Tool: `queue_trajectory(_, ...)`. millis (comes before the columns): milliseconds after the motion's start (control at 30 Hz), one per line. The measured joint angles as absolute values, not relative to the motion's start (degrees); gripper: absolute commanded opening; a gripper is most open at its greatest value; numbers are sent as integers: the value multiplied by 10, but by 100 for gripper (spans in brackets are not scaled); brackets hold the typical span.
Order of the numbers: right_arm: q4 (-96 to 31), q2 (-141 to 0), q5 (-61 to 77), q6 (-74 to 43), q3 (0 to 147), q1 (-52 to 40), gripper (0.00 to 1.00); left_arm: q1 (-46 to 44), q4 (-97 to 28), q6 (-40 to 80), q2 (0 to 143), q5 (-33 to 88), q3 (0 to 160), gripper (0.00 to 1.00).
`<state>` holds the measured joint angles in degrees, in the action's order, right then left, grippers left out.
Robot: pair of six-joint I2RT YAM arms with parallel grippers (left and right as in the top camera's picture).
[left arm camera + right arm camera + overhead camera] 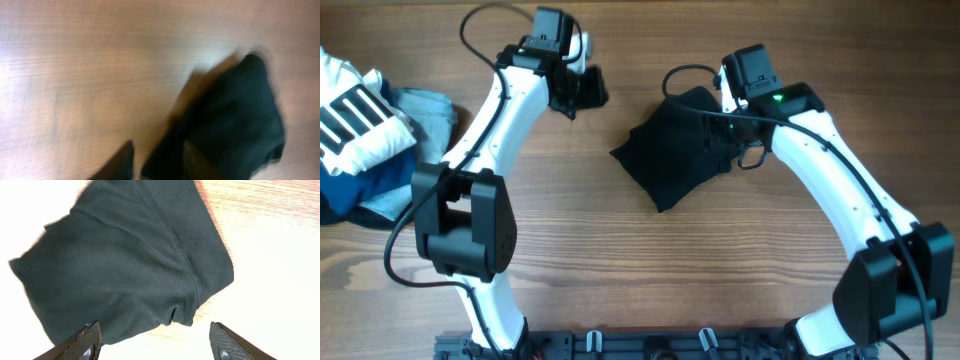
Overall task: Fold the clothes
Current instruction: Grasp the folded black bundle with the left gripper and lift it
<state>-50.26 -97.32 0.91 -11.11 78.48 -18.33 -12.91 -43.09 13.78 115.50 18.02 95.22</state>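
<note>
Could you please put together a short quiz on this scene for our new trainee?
1. True or false: the black shirt lies fully spread out on the table.
2. Where does the white striped garment lie? A) on the robot's left side B) on its right side C) on top of the shirt
3. In its wrist view, is the right end effector open or shut?
Key: 1 false, it is a folded bundle. 2 A. 3 open, gripping nothing.
</note>
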Motion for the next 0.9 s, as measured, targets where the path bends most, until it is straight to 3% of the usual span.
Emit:
queue_trajectory(200, -501, -988, -18, -253, 741, -183, 65, -171, -399, 138, 1225, 202, 952, 18)
queue_trajectory(333, -488, -1027, -31, -279, 719, -183, 65, -203, -491, 138, 1265, 218, 948, 13)
queue_trajectory(500, -435, -1091, -35, -271, 716, -183, 64, -222, -627, 148, 1265, 189, 944, 4)
queue_trajectory(633, -352, -1100, -41, -208, 713, -183, 65, -230, -713, 163, 1265, 181, 917, 4)
queue_trajectory(767, -367, -1100, -58, -171, 714, -182, 67, -231, -741, 166, 1264, 178, 909, 4)
queue_trajectory(800, -380, -1098, -62, -164, 714, -182, 72, -231, -735, 167, 1257, 178, 908, 65)
queue_trajectory(867, -392, -1070, -64, -161, 714, -182, 76, -225, -676, 166, 1210, 173, 900, 79)
queue_trajectory(900, -404, -1050, -65, -158, 713, -182, 77, -222, -625, 166, 1192, 170, 900, 81)
